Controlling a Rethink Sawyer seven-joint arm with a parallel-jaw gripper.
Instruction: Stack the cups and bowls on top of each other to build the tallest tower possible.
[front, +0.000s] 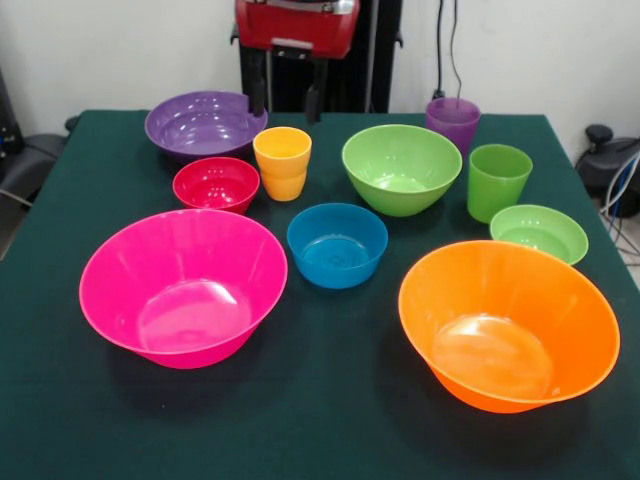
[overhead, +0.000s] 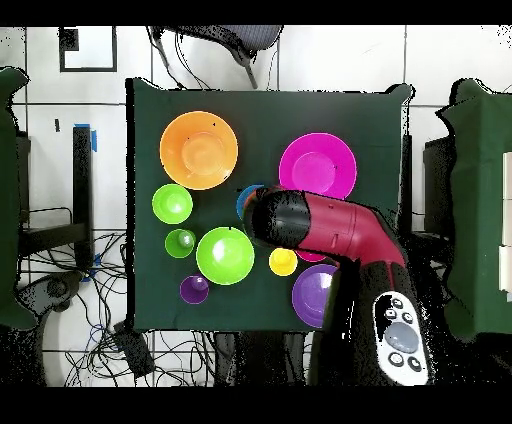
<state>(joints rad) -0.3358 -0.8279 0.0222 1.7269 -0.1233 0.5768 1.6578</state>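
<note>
While nothing has yet been stacked, every piece sits apart and open side up on the dark green table (front: 330, 400), which looks like a starting layout: each rim is clear of its neighbours, so any piece can be lifted alone.

Counting the bowls gives seven. Two are large, a pink bowl (front: 183, 287) and an orange bowl (front: 508, 325), nearest the front view's camera. Two are medium, a purple bowl (front: 203, 124) at the far side and a green bowl (front: 401, 168) near the middle. Three are small: a red bowl (front: 216, 184), a blue bowl (front: 337, 244) at the centre, and a light green bowl (front: 539, 233).

Counting the cups gives three: a yellow-orange cup (front: 283, 162) between the red and green bowls, a green cup (front: 498, 181) just beside the green bowl, and a translucent purple cup (front: 452, 121) behind it. No tower exists so far.

Above the far edge hangs the robot's red arm (overhead: 330, 232). From overhead it reaches over the middle of the table and hides most of the blue bowl. Its tool (front: 285, 98) shows as two dark prongs standing apart, empty, hanging high above the blue bowl's edge. My guess is that it is lining up a first pick.
</note>
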